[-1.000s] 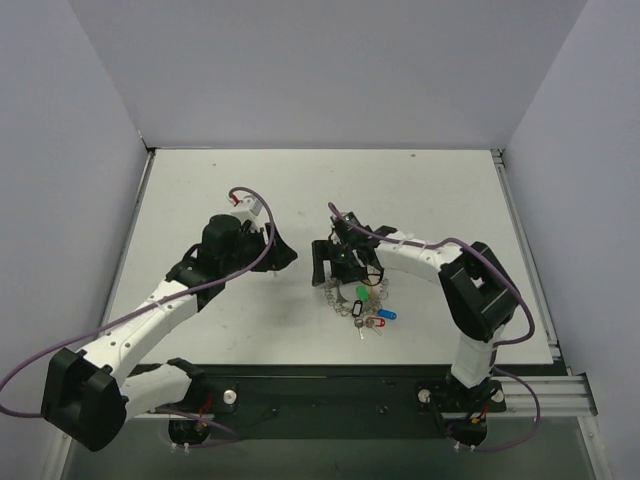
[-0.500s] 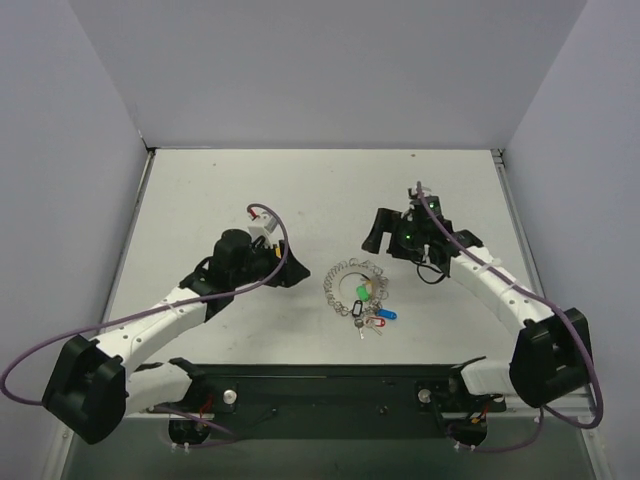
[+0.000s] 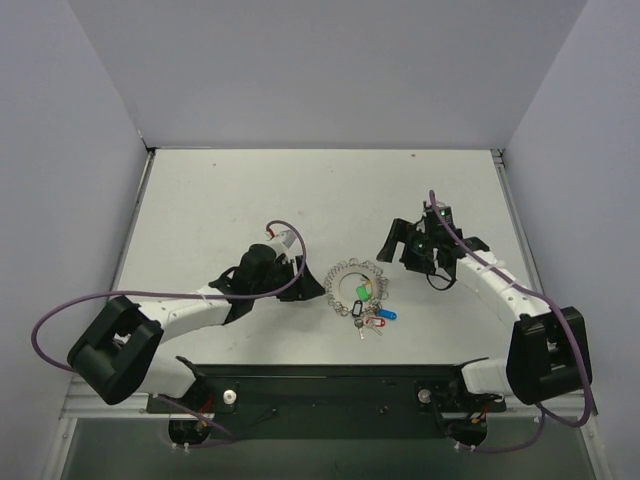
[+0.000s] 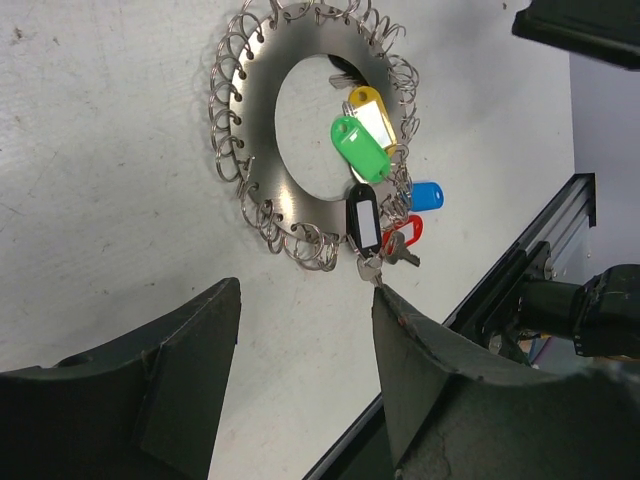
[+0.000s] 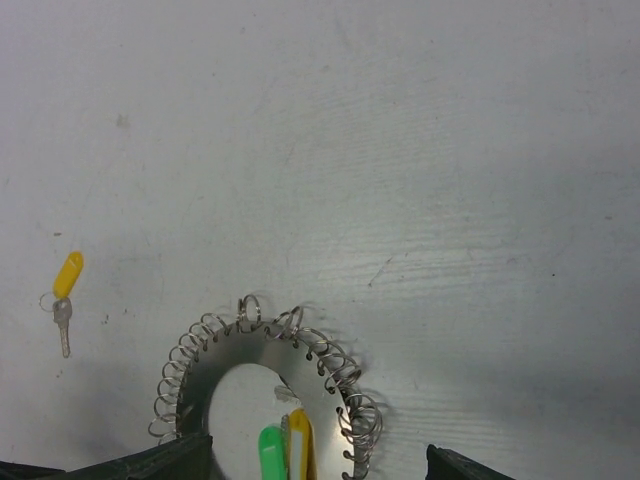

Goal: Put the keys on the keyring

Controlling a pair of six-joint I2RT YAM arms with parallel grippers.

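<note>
The keyring [image 3: 352, 282] is a flat silvery ring edged with many small wire loops, lying on the table between my grippers. Keys with green [image 3: 361, 292], blue [image 3: 387, 315] and red [image 3: 375, 323] heads hang at its near right side. In the left wrist view the keyring [image 4: 255, 110] carries green [image 4: 358, 148], yellow [image 4: 370, 108], black [image 4: 362, 215], blue [image 4: 425, 195] and red [image 4: 403, 232] tags. My left gripper [image 3: 310, 285] [image 4: 307, 295] is open and empty just left of the ring. My right gripper [image 3: 396, 244] [image 5: 315, 462] is open and empty, right of the keyring [image 5: 310, 372]. A loose yellow key [image 5: 65, 285] lies apart.
The white table [image 3: 300, 190] is walled in grey on three sides. A black rail [image 3: 330, 385] with both arm bases runs along the near edge; it also shows in the left wrist view [image 4: 520, 270].
My right gripper has pulled back from over the keyring to its right. My left gripper has moved nearer and rightward, up to the ring's left side. The ring and keys stay put.
</note>
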